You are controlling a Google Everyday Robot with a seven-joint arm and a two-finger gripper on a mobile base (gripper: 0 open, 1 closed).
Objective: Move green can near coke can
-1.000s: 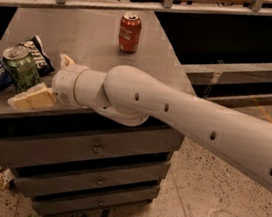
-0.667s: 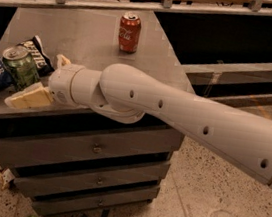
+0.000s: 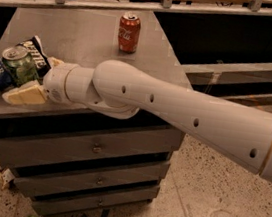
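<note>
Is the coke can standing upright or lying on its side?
Upright: the coke can stands on its base, silver top up. The gripper is far from it, beside the green can.

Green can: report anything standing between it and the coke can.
A black chip bag lies against the green can on its coke can side; nothing else visible stands on the cabinet top between them. The gripper sits beside the green can, at the front edge.
</note>
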